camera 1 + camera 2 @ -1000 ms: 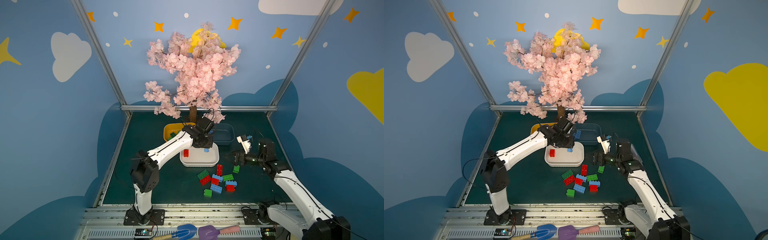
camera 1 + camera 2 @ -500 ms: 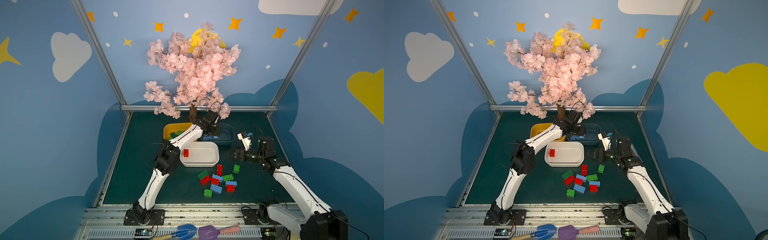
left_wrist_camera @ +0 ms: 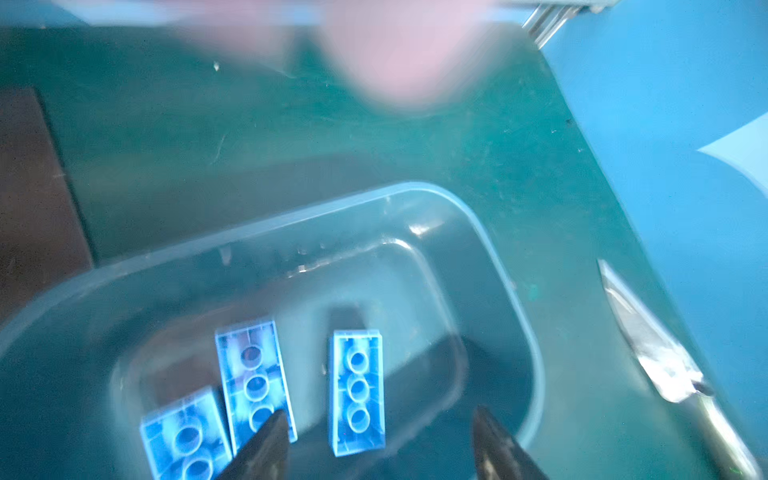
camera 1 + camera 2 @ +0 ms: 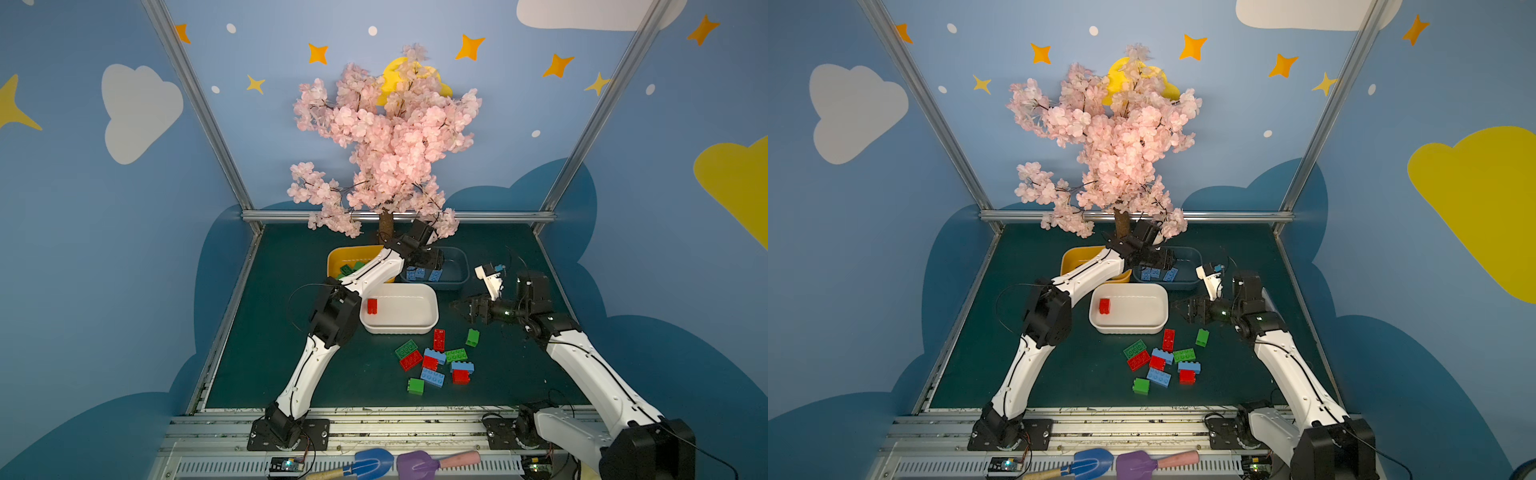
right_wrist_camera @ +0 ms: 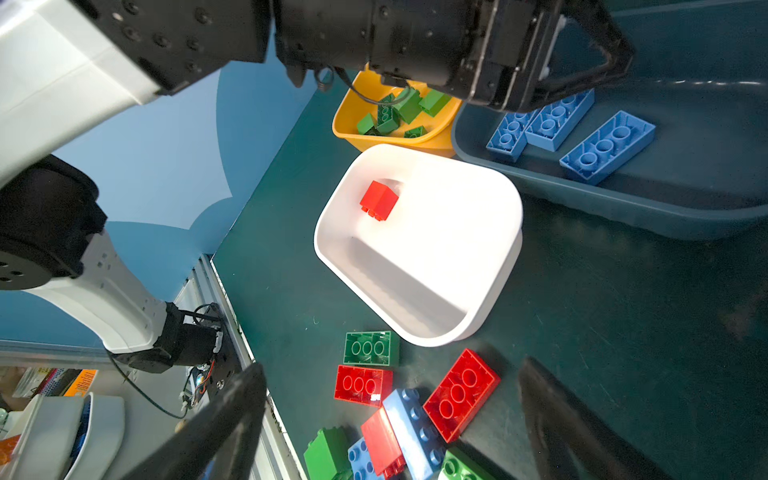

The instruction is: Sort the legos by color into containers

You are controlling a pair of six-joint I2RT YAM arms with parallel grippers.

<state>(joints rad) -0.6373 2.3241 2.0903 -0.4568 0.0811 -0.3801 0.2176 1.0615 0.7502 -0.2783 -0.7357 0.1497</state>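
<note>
My left gripper [image 4: 430, 266] [image 3: 380, 444] hangs open over the dark blue tub [image 4: 457, 276] [image 3: 415, 191], nothing between its fingers. Three light blue bricks [image 3: 357, 390] [image 5: 606, 147] lie studs down inside that tub. The yellow tub [image 4: 345, 253] [image 5: 353, 133] holds several green bricks [image 5: 399, 112]. One red brick [image 4: 372, 306] [image 5: 379, 199] lies in the white tub [image 4: 415, 328] [image 5: 457, 249]. A loose pile of red, green and blue legos [image 4: 436, 361] [image 4: 1163, 361] lies in front of the white tub. My right gripper [image 4: 457, 307] [image 5: 390, 365] is open and empty, raised just right of the white tub, above the pile's far edge.
A pink blossom tree [image 4: 386, 137] stands behind the tubs, its low branches over my left wrist. A single green brick [image 4: 472, 337] sits apart, below my right gripper. Blue [image 4: 365, 461] and purple [image 4: 419, 463] toy shovels lie on the front rail.
My left arm reached from above the white tub to the dark blue tub and its jaws opened; the blue brick it carried now lies in that tub. The right arm barely moved.
</note>
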